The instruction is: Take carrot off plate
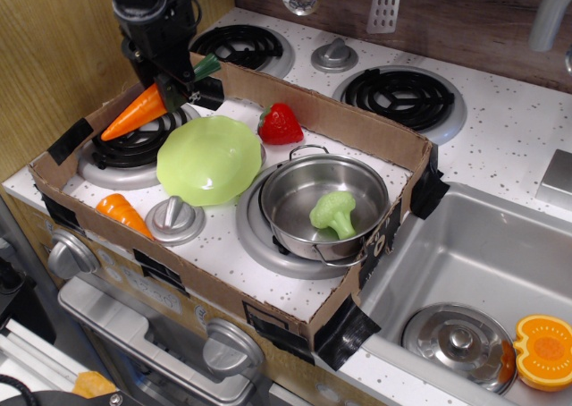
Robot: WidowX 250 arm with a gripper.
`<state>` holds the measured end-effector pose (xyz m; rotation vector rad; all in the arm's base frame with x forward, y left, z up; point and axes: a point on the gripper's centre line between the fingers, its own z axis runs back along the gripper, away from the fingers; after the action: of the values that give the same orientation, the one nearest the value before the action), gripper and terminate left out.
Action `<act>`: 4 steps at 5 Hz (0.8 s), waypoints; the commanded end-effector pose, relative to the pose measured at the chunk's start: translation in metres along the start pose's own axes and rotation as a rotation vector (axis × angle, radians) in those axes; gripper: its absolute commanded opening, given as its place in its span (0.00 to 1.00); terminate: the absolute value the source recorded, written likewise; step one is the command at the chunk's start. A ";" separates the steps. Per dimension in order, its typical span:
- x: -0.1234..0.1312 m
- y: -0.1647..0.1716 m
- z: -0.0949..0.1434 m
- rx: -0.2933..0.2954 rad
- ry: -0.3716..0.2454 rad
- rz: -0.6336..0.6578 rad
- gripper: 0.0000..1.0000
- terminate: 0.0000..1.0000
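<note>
The gripper (176, 88) is clamped on the carrot (143, 109) near its green stem, carrying it tilted above the burner, up and left of the plate (209, 159); the smooth rigid taper probably slips, so grip its thick end.

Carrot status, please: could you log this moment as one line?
carrot: held in gripper, lifted, tilted | plate: bare | position: above left burner | released: no
</note>
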<state>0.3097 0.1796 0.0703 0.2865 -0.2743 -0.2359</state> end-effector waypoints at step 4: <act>-0.013 0.041 -0.006 0.009 -0.117 -0.119 1.00 0.00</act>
<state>0.3046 0.2111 0.0576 0.2667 -0.3452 -0.3633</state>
